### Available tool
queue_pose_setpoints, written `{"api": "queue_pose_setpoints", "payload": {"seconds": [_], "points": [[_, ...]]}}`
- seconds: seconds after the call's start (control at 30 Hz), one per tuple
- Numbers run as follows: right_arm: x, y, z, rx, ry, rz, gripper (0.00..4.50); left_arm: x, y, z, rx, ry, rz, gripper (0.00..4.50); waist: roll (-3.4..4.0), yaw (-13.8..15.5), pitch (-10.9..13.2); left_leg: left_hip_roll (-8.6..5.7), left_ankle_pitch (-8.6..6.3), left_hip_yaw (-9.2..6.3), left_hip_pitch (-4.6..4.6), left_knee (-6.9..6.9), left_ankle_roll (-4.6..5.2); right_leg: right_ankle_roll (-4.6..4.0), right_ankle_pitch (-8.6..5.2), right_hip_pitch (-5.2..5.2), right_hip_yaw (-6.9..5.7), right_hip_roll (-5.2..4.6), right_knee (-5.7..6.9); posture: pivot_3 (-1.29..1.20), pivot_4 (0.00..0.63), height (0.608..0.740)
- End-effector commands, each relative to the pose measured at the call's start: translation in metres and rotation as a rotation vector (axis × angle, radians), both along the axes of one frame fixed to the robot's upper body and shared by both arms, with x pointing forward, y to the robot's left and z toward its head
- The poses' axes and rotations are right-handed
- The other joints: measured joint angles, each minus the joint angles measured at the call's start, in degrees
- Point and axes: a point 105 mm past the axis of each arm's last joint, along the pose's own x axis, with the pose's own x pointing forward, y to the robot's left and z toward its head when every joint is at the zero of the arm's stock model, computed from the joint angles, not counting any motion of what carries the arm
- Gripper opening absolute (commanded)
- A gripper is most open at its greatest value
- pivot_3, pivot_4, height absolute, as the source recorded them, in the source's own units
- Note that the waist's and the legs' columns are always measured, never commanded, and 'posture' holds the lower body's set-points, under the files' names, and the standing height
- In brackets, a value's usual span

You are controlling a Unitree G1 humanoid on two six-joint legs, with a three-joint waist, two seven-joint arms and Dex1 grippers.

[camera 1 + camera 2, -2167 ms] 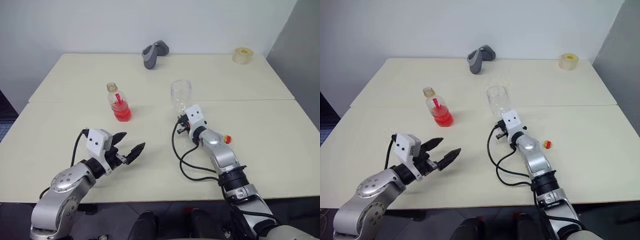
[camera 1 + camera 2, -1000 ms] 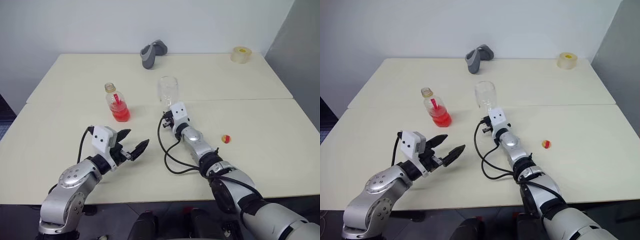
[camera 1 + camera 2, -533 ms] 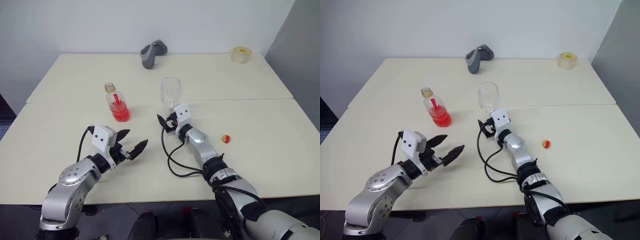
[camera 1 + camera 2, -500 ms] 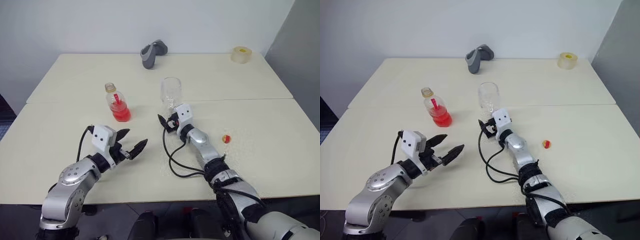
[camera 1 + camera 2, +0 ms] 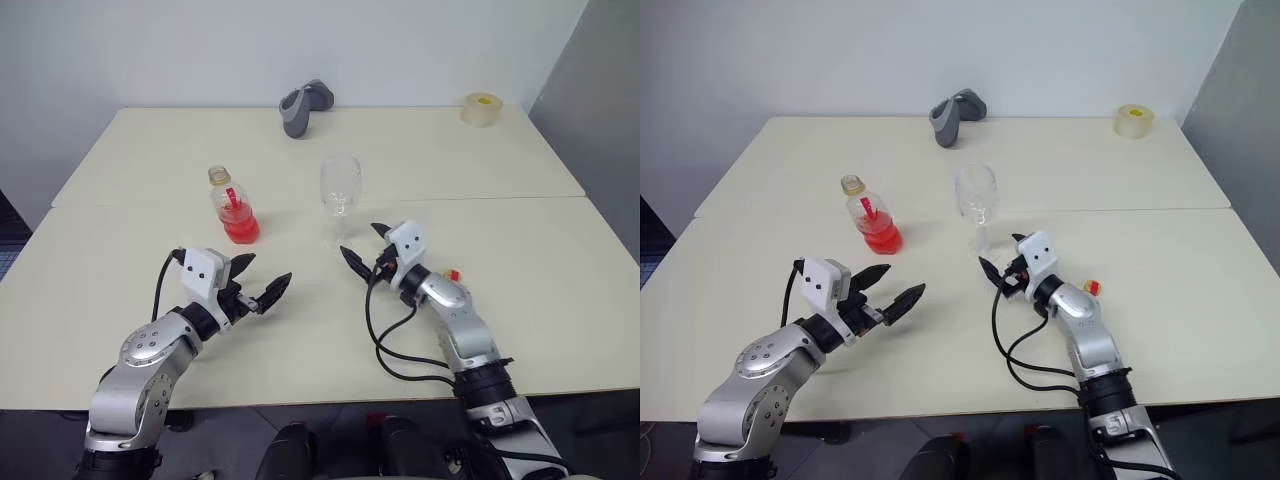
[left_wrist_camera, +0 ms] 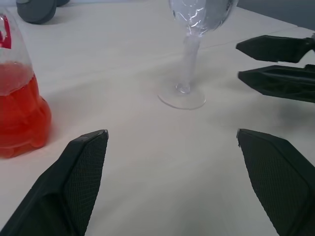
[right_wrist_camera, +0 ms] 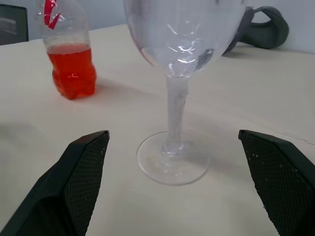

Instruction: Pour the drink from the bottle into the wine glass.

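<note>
My right end effector [image 5: 358,242] stood spread beside the empty wine glass [image 5: 340,187], my left end effector [image 5: 258,280] spread too; the bottle [image 5: 233,205] bore an unreadable red mark.

Two head cameras look down from high up over the whole table [image 5: 500,290]. Each wrist camera sits low and close. Both see the wine glass [image 7: 182,73] at twelve o'clock and the bottle [image 6: 19,113] at ten.

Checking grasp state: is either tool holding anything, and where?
Nothing held. Left tool and right tool are open; the wine glass stands free.
</note>
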Motion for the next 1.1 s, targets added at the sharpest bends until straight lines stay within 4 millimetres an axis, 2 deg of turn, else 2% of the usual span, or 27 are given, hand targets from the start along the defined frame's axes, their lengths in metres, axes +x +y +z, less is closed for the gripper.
{"api": "queue_pose_setpoints", "payload": {"seconds": [0.03,0.1,0.23,0.4,0.67,0.83,1.1], "points": [[-0.019,-0.025,0.025,-0.034,-0.071,0.016,4.48,0.012,0.015,0.007,0.007,-0.063,0.11,4.5,0.0,0.41,0.0,0.0,0.0,-0.01,-0.01,0.0,0.0,0.0,0.0,0.01,-0.02,0.0,-0.02,0.0,0.15,0.74],[-0.042,-0.037,0.036,-0.059,-0.082,0.083,4.48,0.018,0.024,0.003,0.008,-0.071,0.183,4.5,0.01,0.61,0.01,-0.02,-0.03,-0.03,-0.02,0.01,0.05,0.01,-0.01,0.03,-0.04,-0.02,-0.05,0.0,0.15,0.74],[-0.088,-0.031,0.061,-0.001,-0.043,0.309,4.48,0.031,0.037,0.0,-0.011,-0.099,0.342,4.5,0.0,0.4,0.02,-0.01,-0.05,-0.04,-0.05,0.02,0.09,0.02,0.0,0.03,-0.05,-0.01,-0.1,0.0,0.15,0.74],[-0.114,-0.021,0.073,0.026,-0.01,0.436,4.48,0.044,0.04,0.006,-0.014,-0.15,0.431,4.5,-0.07,0.27,0.0,0.04,-0.06,-0.12,-0.06,0.02,0.1,0.02,-0.01,0.05,-0.12,0.05,-0.07,0.0,0.15,0.74],[-0.115,-0.019,0.076,0.041,0.006,0.445,4.48,0.06,0.048,0.014,-0.007,-0.196,0.494,4.5,-0.09,0.54,0.01,-0.01,-0.05,-0.11,-0.06,0.05,0.09,0.03,0.0,0.08,-0.11,0.01,-0.1,0.0,0.15,0.74],[-0.111,-0.016,0.077,0.041,0.002,0.427,4.48,0.069,0.043,0.017,-0.009,-0.207,0.478,4.5,-0.09,0.71,0.01,-0.01,-0.04,-0.11,-0.07,0.06,0.08,0.03,0.0,0.08,-0.12,0.01,-0.1,0.0,0.15,0.74],[-0.111,-0.014,0.078,0.031,-0.006,0.409,4.48,0.084,0.046,0.025,-0.011,-0.23,0.471,4.5,-0.09,0.74,0.01,-0.02,0.01,-0.11,-0.08,0.08,-0.02,0.03,0.0,0.07,-0.12,0.01,-0.1,0.0,0.15,0.74]]}}
